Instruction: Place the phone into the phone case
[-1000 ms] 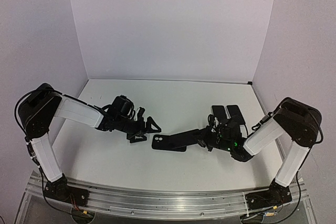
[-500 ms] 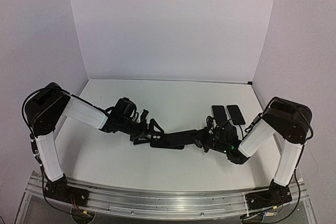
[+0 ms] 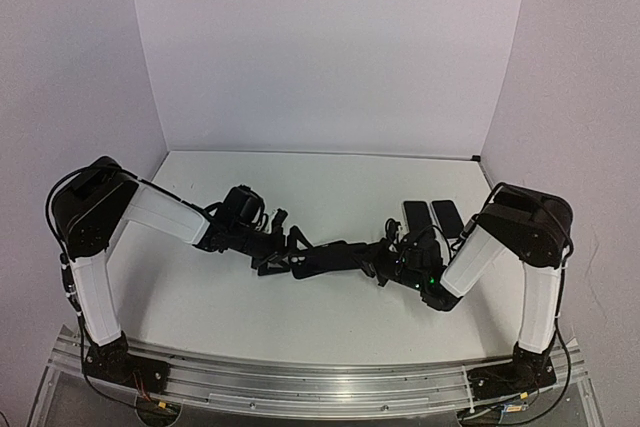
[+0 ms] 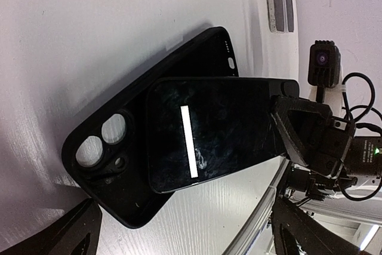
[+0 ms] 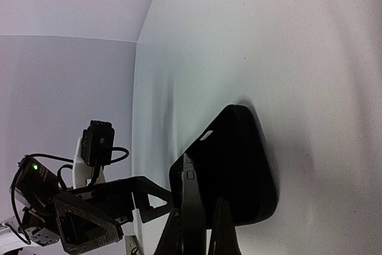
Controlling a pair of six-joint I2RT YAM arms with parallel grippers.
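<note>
**Phone held askew over its case, not seated**

Top view: on the white table (image 3: 200,297), the right gripper (image 3: 383,263) is pinched tight on one end of a black phone (image 3: 338,256). The phone reaches left over the black phone case (image 3: 305,269). The left gripper (image 3: 290,249) stands spread wide at the case's left end. Two other dark phones (image 3: 415,213) lie side by side behind the right arm. Everything is black on black here, so edges merge. A second ago the left gripper stood clear to the left of the case, and the phone reached less far across it.

Left wrist view: the phone lies screen up and slanted across the case, covering much of it. The camera holes are left bare. The left fingers (image 4: 74,237) are cut off at the lower corners.

Right wrist view: the phone shows edge-on between the right fingers, cropped at the bottom. The case lies flat just beyond.
</note>
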